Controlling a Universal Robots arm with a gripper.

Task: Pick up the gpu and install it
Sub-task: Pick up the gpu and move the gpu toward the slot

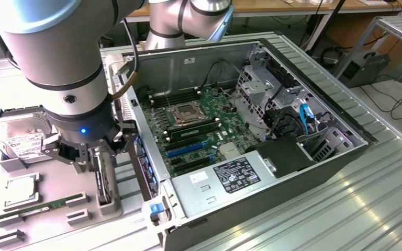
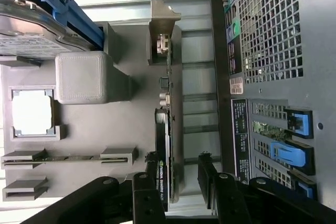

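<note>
The gpu (image 2: 169, 124) is a thin black card standing on its edge in a slot of the grey parts tray (image 2: 131, 129), with its silvery bracket at the far end. In the exterior view the gpu (image 1: 104, 183) stands just left of the open computer case (image 1: 341, 157). My gripper (image 1: 95, 157) hangs right over it. In the wrist view the gripper (image 2: 176, 187) is open, one black finger on each side of the card's near end. A gap shows between the card and the finger (image 2: 212, 182) on the case side.
On the tray lie a silver hard drive (image 1: 19, 137), a square processor (image 1: 21, 189) and a green memory stick (image 1: 37, 207). The case lies on its side with the motherboard (image 1: 194, 125) and its blue card slots (image 1: 187, 150) exposed. The case's rear grille (image 2: 268, 40) is close beside the gpu.
</note>
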